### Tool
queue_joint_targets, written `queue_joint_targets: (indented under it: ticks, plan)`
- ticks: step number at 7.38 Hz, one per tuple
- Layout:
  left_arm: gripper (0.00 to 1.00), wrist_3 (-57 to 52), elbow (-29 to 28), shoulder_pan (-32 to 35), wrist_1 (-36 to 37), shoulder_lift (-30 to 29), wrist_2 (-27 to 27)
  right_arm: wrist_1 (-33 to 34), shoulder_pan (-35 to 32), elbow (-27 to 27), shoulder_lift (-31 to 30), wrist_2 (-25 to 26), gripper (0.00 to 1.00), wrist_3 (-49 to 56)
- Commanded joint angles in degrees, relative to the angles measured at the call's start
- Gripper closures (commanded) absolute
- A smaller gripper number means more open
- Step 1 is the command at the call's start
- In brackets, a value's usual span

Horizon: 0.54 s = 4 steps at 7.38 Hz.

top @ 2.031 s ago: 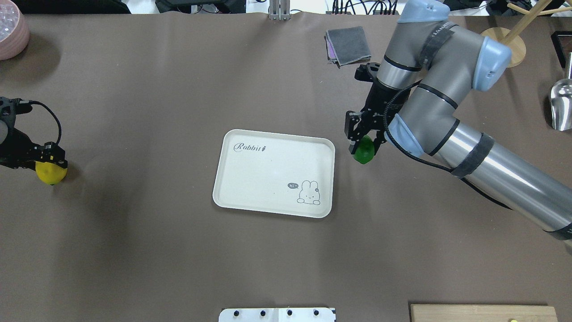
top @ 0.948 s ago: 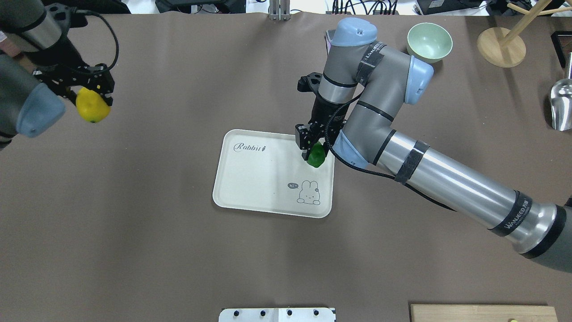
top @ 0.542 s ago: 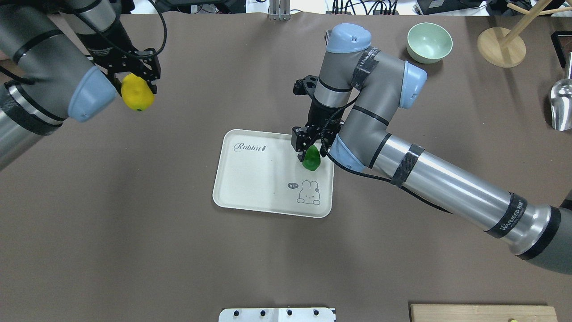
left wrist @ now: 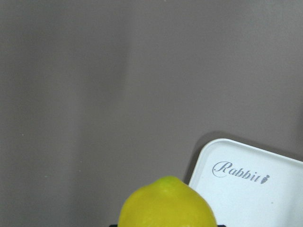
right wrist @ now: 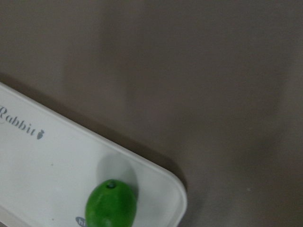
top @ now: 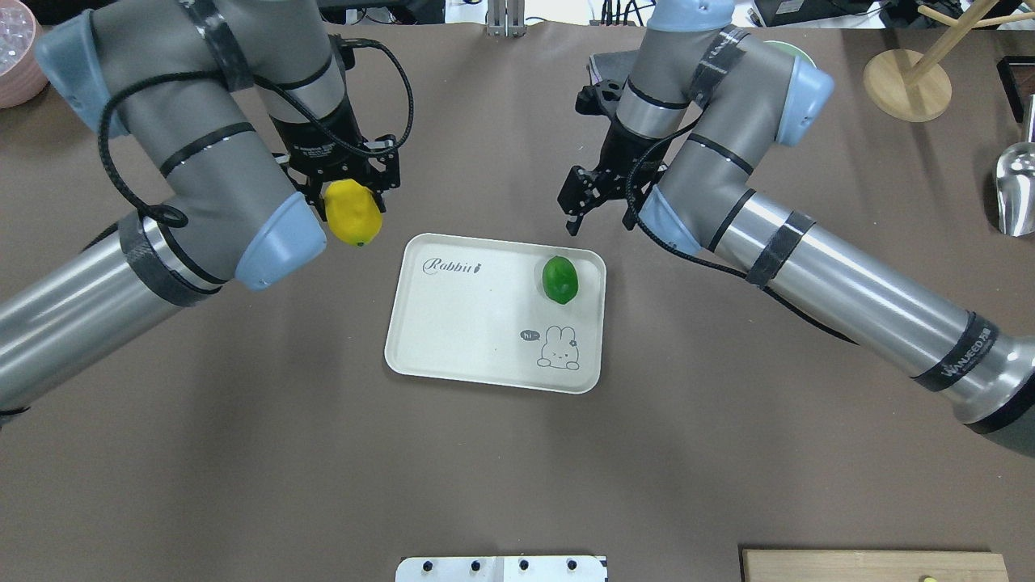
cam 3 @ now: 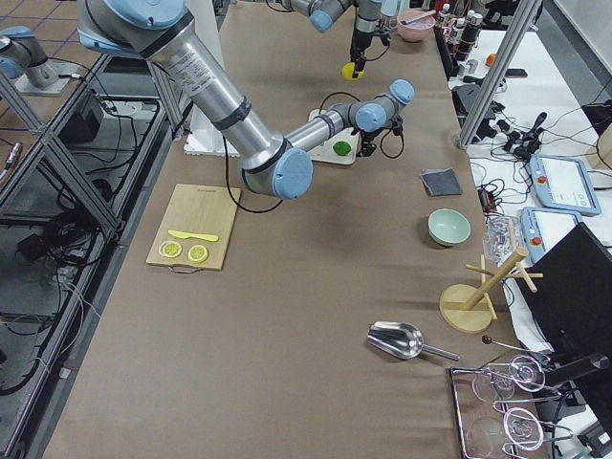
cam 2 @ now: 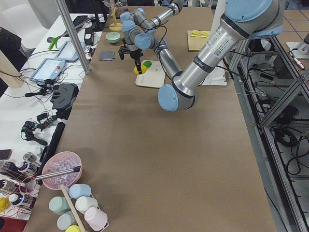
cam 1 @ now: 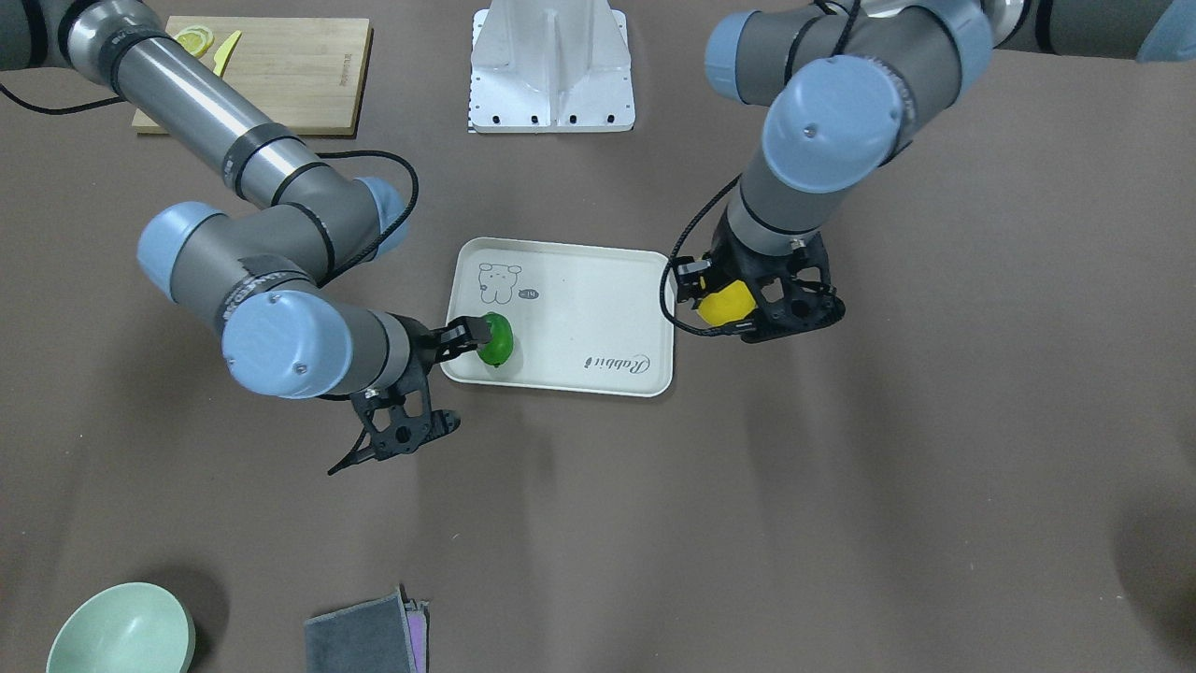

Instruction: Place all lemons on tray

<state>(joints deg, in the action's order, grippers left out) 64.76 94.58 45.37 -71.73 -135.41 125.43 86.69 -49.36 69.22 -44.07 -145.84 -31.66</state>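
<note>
the lemons are half dealt with: one rests on the tray and the other is in the air beside it. at the left, the bright yellow oval whole lemon (top: 353, 225) is clamped between the fingers of the left pincer (top: 352, 212), which grips it from above. it hangs over the brown matte desk (top: 242, 453), just outside the tray's far left corner, near the rim but not over it.

in the middle, the cream-white rounded-rectangle shallow tray (top: 469, 323), with a cartoon animal drawing and cursive "rabbit" lettering, lies flat on the desk. on its right part, close to the far right corner and above the drawing, the glossy green lime-like lemon (top: 559, 280) sits on the tray floor with nothing touching it. further right, beyond that corner, the right pincer (top: 597, 217) hangs spread wide and empty over the desk, apart from the green fruit.

by my reading the green one is done and only the yellow one is left. it needs carrying a little way rightward over the rim, lowering onto the bare left half of the tray, and letting go. there is free floor there, so the two fruits need not touch. being oval, the yellow one may roll if dropped from height.
</note>
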Motion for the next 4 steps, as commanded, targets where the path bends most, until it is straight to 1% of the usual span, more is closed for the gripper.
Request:
queue_joint_targets:
  ticks: [1, 2, 3, 4]
  plan:
    - [1.0, 8.78, -0.45, -7.98, -3.74, -1.35, -6.4, 1.19, -7.81, -0.14, -5.12, -2.87, 0.01, 0.2]
    - [1.0, 10.9, -2.36, -10.63, -6.55, -1.08, -8.78, 5.29, -10.73, 1.08, -7.32, -3.74, 0.01, 0.2]
    - [1.0, 11.61, -4.82, -12.13, -9.19, -1.08, -10.11, 11.94, -12.93, 5.1, -9.78, -4.45, 0.01, 0.02]
    - [1.0, 11.62, -6.93, -13.1, -11.48, -0.91, -10.99, 17.84, -14.43, 11.75, -13.63, -3.5, 0.01, 0.2]
